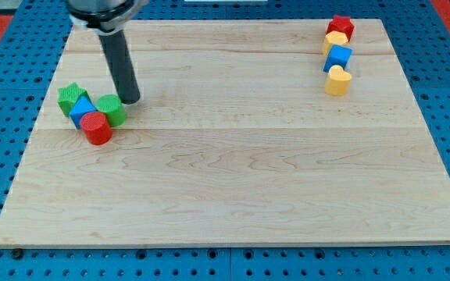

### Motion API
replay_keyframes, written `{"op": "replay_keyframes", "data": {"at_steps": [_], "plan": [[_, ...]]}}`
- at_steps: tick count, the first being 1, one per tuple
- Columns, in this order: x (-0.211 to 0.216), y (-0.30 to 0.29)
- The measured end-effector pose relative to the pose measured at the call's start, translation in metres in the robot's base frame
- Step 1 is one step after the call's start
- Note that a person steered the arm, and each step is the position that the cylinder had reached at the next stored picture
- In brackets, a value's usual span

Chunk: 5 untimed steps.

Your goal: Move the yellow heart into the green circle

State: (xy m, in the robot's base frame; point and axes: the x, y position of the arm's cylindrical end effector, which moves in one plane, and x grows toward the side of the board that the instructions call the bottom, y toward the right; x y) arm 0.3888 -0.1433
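Note:
The yellow heart [337, 80] lies near the view's top right, lowest in a short column of blocks. The green circle [112, 108] lies at the view's left in a cluster. My tip [130, 101] is down on the board just right of the green circle, touching or almost touching it, far from the yellow heart.
A green star [72, 97], a blue block [83, 108] and a red cylinder [96, 128] crowd the green circle. Above the heart sit a blue block [337, 57], a yellow block [334, 40] and a red block [341, 27]. The wooden board [233, 172] rests on blue pegboard.

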Motion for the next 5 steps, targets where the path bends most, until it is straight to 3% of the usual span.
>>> {"op": "replay_keyframes", "data": {"at_steps": [2, 3, 4, 5], "plan": [[-0.002, 0.292], [-0.015, 0.406], [-0.053, 0.35], [-0.011, 0.239]]}}
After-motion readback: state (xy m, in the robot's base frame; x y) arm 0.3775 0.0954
